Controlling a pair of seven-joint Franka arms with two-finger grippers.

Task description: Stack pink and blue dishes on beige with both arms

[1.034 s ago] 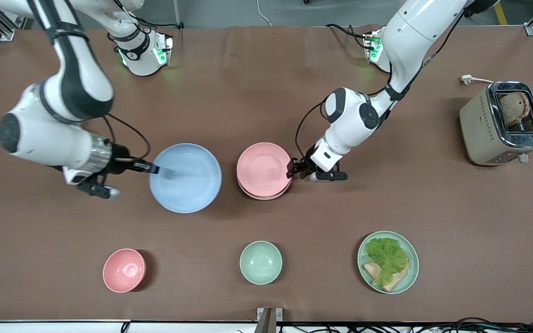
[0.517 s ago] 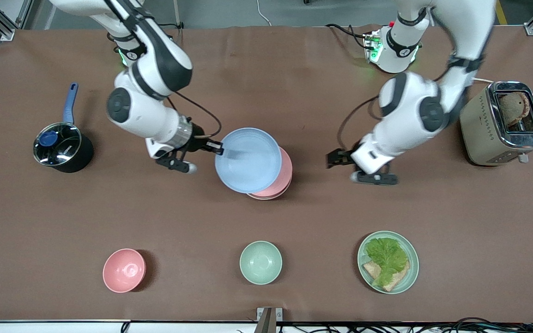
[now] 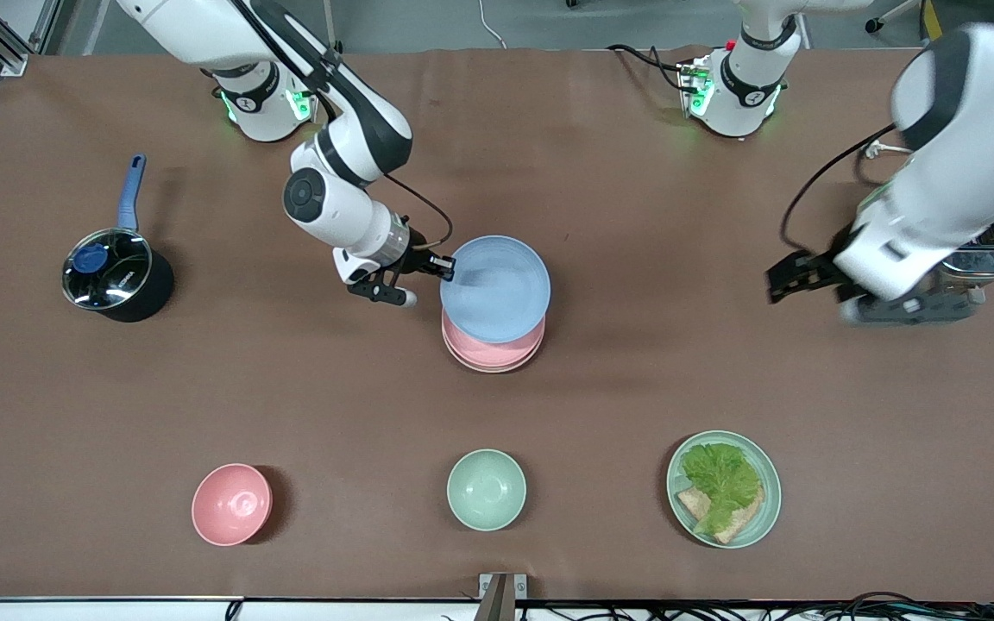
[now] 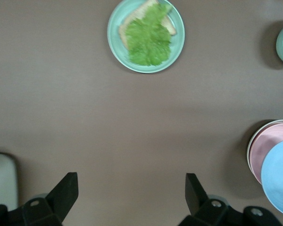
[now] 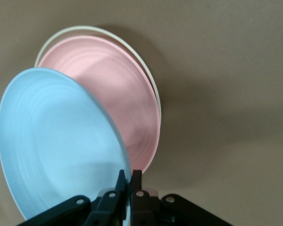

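Midway along the counter [image 3: 600, 405], the right pincer [image 3: 444, 268] pinches the rim of the blue plate [image 3: 495, 288], holding it tilted over the pink plate [image 3: 492, 350]. That pink plate rests on the beige plate [image 5: 150, 80], whose rim shows just around it. Toward the left arm's end, the left pincer [image 3: 783, 279] hangs with fingers [image 4: 66, 192] spread wide and empty over bare counter beside the toaster [image 3: 993, 252].
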